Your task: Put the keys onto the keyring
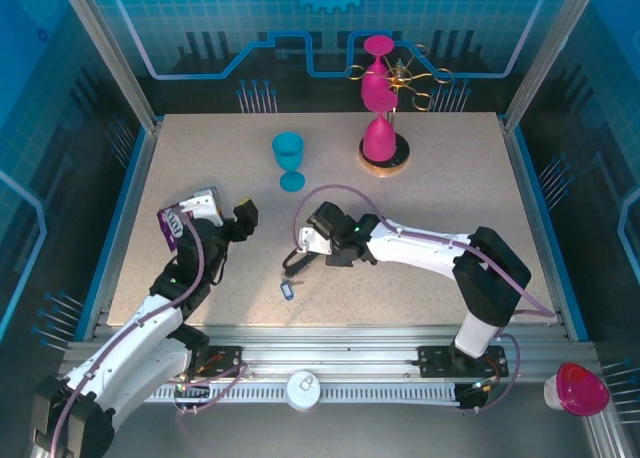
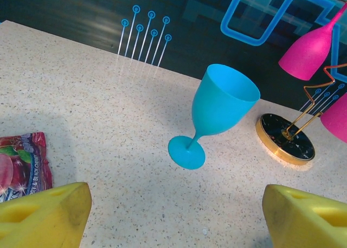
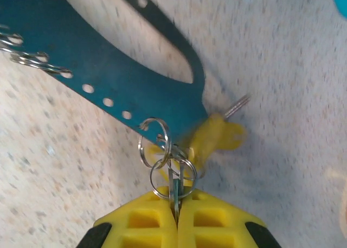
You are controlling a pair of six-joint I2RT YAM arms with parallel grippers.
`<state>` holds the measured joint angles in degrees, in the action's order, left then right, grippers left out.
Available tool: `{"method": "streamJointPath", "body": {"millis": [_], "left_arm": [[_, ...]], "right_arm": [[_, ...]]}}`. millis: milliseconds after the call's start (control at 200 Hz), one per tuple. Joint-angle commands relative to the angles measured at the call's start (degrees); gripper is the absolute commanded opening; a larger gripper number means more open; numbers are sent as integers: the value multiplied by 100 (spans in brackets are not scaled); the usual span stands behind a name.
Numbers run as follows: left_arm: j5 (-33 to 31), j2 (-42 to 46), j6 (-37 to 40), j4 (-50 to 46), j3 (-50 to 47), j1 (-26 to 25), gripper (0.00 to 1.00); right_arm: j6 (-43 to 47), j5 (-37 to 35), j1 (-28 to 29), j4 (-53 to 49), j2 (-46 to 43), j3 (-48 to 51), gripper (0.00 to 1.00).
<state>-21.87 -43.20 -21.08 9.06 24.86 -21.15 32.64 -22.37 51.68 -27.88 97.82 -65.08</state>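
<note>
**Near table centre: right gripper clamped on the keyring**

Near the middle of the table point(image 1: 450, 178), you find the right gripper point(image 1: 298, 246) held low over the surface. Refer to the right wrist view. The yellow fingers point(image 3: 217, 221) are pressed together with no gap, pinching the small linked metal rings of the keyring point(image 3: 162, 150). A thin metal edge sits in the seam between them; you cannot tell whether it is a ring or a key blade. The strap point(image 3: 108, 69), dark teal in this view and punched with holes, runs up and left from the rings, with the chain point(image 3: 27, 56) at its left end. A yellow-headed key point(image 3: 217, 137) lies just beside the rings at the strap's lower end. From above, a blue-headed key point(image 1: 288, 291) lies on the table just beside the right gripper, on the side nearer the arm bases.

The left gripper point(image 2: 176, 210) is spread wide — nothing sits between its fingers. The blue goblet point(image 2: 222, 107) stands upright ahead of it, and the snack packet point(image 2: 21, 167) lies at its left.
</note>
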Motion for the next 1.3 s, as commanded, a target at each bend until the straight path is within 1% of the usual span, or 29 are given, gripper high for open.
{"method": "streamJointPath", "body": {"millis": [0, 180, 350, 450, 615, 675, 720, 776, 841, 906, 961, 1041, 1106, 1176, 1201, 1251, 1296], "left_arm": [[-125, -13, -64, 45, -81, 49, 83], [-143, -4, 26, 17, -92, 51, 83], [-151, -4, 92, 17, -115, 49, 84], [-169, 2, 171, 25, -119, 49, 86], [-188, -4, 413, 51, -132, 53, 99], [-246, -12, 514, 89, -133, 49, 99], [-319, -24, 612, 120, -134, 49, 99], [-444, -47, 704, 140, -137, 49, 99], [-620, -48, 867, 225, -168, 50, 99], [-793, -55, 1089, 324, -213, 49, 99], [-863, -94, 1423, 430, -268, 57, 99], [-903, -228, 1983, 564, -336, 66, 99], [-916, -385, 2082, 736, -421, 165, 99], [-643, -609, 2141, 1136, -555, 365, 99], [-645, -704, 2164, 1291, -608, 418, 99], [-701, -929, 2237, 1725, -752, 524, 99], [-679, -1154, 2283, 2146, -897, 627, 99]], "right_arm": [[304, -816, 9, -364, 129, 96, 1], [262, -1184, 9, -686, 276, 183, 2], [139, -1413, -9, -983, 419, 286, 8], [-36, -1390, -11, -1189, 381, 435, 13], [-478, -1151, -26, -1467, -2, 671, 31], [-595, -1082, -60, -1595, -144, 723, 39], [-659, -1060, -109, -1687, -261, 752, 42], [-733, -966, -194, -1721, -485, 786, 44], [-855, -652, -396, -1575, -937, 835, 45], [-1036, -154, -721, -1247, -1547, 909, 46], [-1255, 340, -1083, -730, -2081, 1051, 48], [-1777, 882, -1777, 369, -2861, 1558, 55], [-2208, 1224, -2443, 1381, -3292, 2143, 59], [-2602, 1304, -3136, 2293, -3461, 2660, 62], [-2696, 1303, -3344, 2584, -3458, 2828, 62], [-2717, 1219, -3684, 3247, -3395, 3212, 63], [-2557, 1162, -3896, 3943, -3295, 3578, 63]]}}
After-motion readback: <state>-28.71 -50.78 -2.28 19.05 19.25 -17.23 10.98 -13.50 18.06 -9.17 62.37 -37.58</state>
